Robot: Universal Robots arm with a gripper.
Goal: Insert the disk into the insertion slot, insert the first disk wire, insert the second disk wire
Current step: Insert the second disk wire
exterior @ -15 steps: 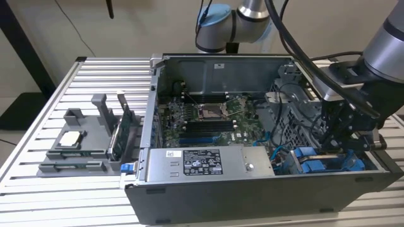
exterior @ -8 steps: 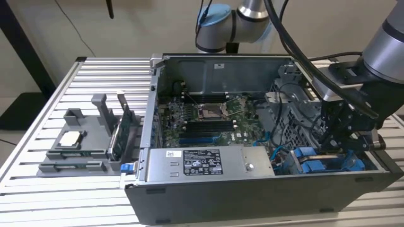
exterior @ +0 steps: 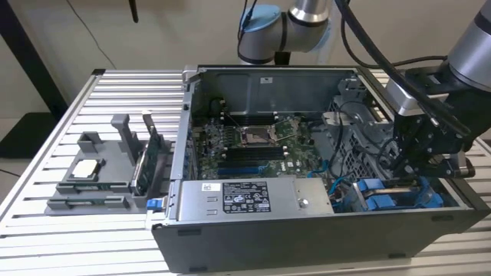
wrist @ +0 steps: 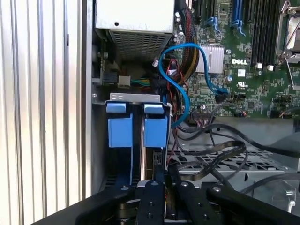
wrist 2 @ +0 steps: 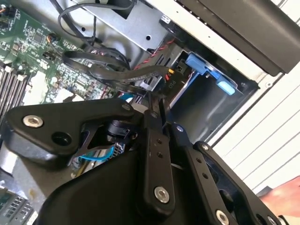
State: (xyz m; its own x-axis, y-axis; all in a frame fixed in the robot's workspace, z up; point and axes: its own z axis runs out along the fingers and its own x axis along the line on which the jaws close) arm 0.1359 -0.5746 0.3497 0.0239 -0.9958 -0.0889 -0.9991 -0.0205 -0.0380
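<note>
I have the gripper (exterior: 410,172) lowered into the near right corner of the open computer case (exterior: 307,244), which stands on the slatted metal surface (exterior: 115,247), so that its tips sit right at the mouth of the insertion slot (wrist: 136,97). In both wrist views the fingers (wrist: 152,187) are drawn almost together. A loop of black cables (wrist: 220,154) runs right up beside the tips, but I cannot tell whether a wire is pinched between them. The arm reaches in from above, which I judge keeps it clear of the case walls and lines the tips up with the bay's connectors. Just ahead of the tips in the first wrist view, the slot carries two bright blue tabs (wrist: 117,131) side by side. I take the tab nearer the tips, with the thin edge-on slab below it, to be the disk (wrist: 155,131) in its carrier, already seated in the bay, though its label face is hidden from me. A blue data cable (wrist: 187,51) arches from beyond the slot to the motherboard (exterior: 253,144), and the grey power-supply box (exterior: 245,198) fills the case beside the bay. Well away from the gripper, outside the case, a grey holder (exterior: 92,195) on the surface keeps a card (exterior: 149,155) upright and a small square chip (exterior: 84,168) lying flat.
</note>
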